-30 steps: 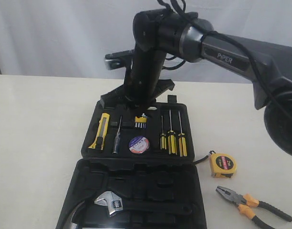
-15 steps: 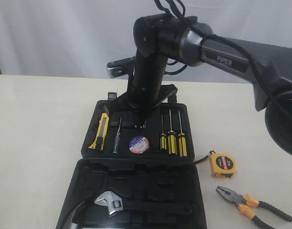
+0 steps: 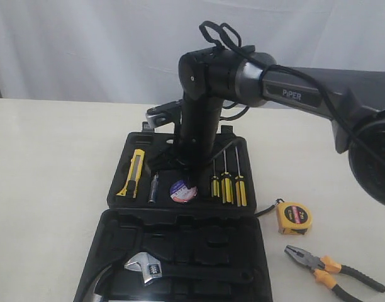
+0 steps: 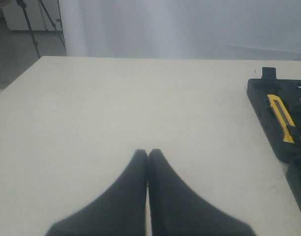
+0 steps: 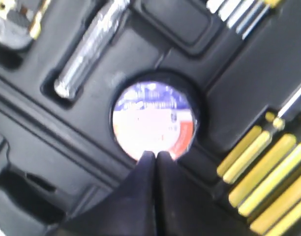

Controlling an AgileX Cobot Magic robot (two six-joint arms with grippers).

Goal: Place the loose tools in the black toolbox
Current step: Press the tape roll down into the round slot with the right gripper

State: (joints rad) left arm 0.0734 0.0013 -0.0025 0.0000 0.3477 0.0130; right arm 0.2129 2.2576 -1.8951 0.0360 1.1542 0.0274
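The black toolbox (image 3: pixel 114 200) lies open on the table. In its tray are the yellow-black utility knife (image 3: pixel 131 173) and the small tape roll (image 3: pixel 182 191) with its pale label, which fills a round recess. My right gripper (image 3: pixel 189 180) points down over the tray. In the right wrist view it (image 5: pixel 156 155) is shut and empty, its tips at the edge of the tape roll (image 5: pixel 154 122). The yellow tape measure (image 3: pixel 294 218) and the orange-handled pliers (image 3: pixel 331 267) lie on the table to the right of the box. My left gripper (image 4: pixel 148 152) is shut over bare table, beside the toolbox (image 4: pixel 258 96) and knife (image 4: pixel 281 118).
Yellow-handled screwdrivers (image 3: pixel 227 184) and a silver tester (image 3: pixel 153 187) sit in tray slots either side of the roll. A silver adjustable wrench (image 3: pixel 145 267) rests in the near half of the box. A white curtain hangs behind the table.
The right arm has come down and forward from the hex keys at the back of the tray to the tape roll, and its gripper has closed.
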